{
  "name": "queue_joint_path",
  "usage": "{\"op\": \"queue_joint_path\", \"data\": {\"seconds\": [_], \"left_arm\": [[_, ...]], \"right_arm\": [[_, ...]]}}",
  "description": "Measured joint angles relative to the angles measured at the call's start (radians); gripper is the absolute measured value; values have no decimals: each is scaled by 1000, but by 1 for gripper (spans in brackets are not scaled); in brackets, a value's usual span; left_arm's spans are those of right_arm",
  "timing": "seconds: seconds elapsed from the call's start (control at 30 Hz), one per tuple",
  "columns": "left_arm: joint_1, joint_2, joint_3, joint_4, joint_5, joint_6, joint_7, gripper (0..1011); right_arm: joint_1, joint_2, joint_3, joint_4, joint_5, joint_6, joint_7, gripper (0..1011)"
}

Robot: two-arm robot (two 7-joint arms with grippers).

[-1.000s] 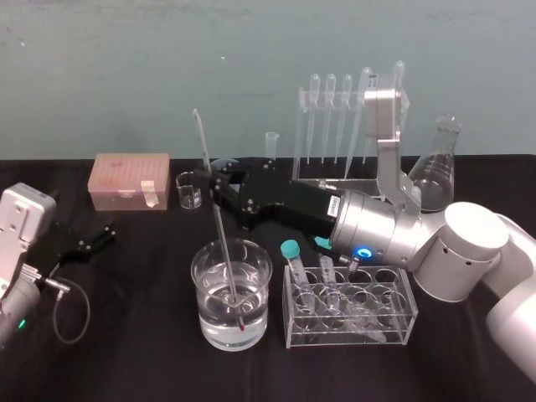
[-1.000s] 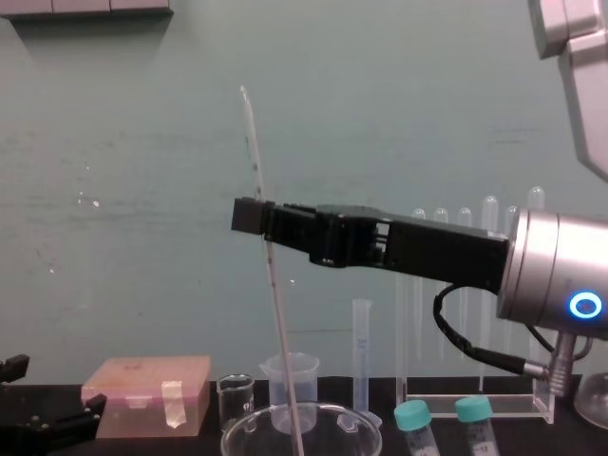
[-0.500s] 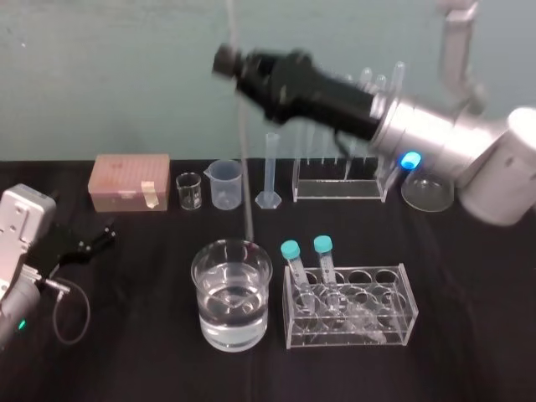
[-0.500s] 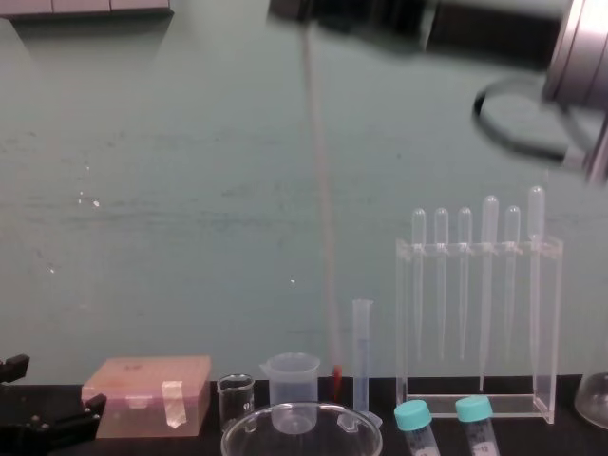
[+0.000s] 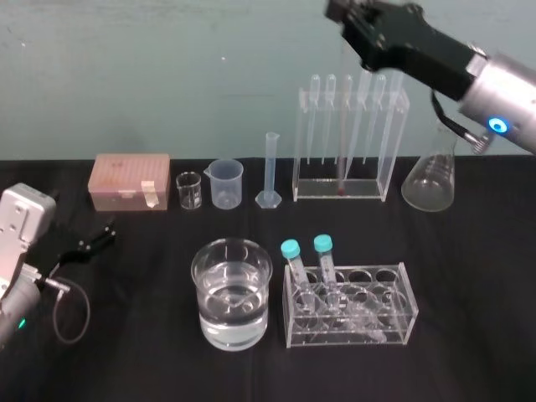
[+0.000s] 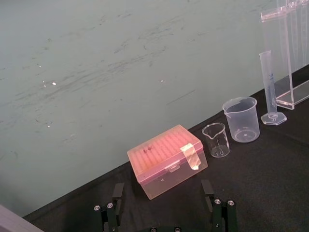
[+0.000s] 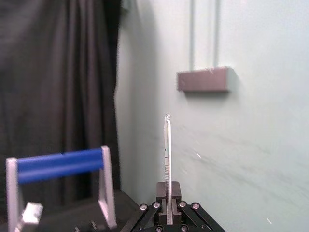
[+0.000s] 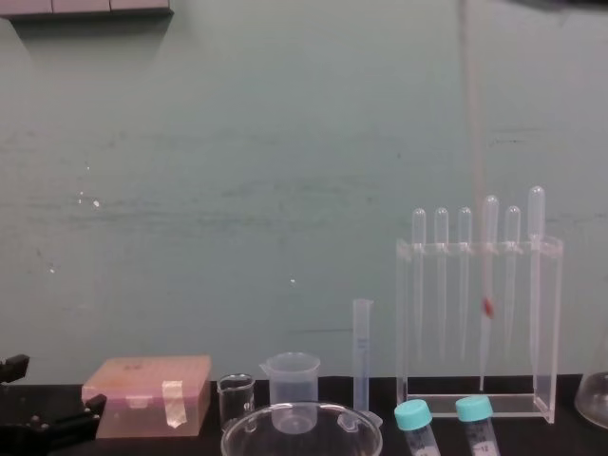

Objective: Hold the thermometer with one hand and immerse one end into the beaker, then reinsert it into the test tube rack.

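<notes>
- Right gripper (image 7: 167, 195): one, raised high over the far right of the table, clamped on the thermometer.
- Thermometer (image 7: 167, 145): one, upright. The chest view shows its red tip among the pipettes, short of the base. Whether it passes through the top bar cannot be told.
- Test tube rack (image 8: 475, 408): one, holding six pipettes (image 8: 442, 285).
- Beaker (image 5: 232, 318): one, part-filled with clear liquid, near the table's front, well apart from the thermometer.
- Left gripper (image 5: 107, 234): one, held above the black table (image 5: 126, 352) at the left, fingers spread.
- Also one pink box (image 5: 130, 180), one tiny glass beaker (image 5: 188, 190), one plastic beaker (image 5: 226, 182), one measuring cylinder (image 5: 270, 167), one conical flask (image 5: 429, 180), and one low tube stand (image 5: 394, 322) holding two teal-capped tubes (image 5: 291, 260).
</notes>
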Motion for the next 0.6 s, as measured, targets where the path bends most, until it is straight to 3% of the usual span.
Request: {"op": "queue_joint_path", "data": {"seconds": [0.27, 0.6], "left_arm": [[0, 0, 0, 0, 0, 0, 0, 1008], [0, 0, 0, 0, 0, 0, 0, 1008]], "right_arm": [[-137, 50, 53, -35, -15, -35, -36, 56], [-255, 47, 69, -40, -10, -74, -16, 56]]}}
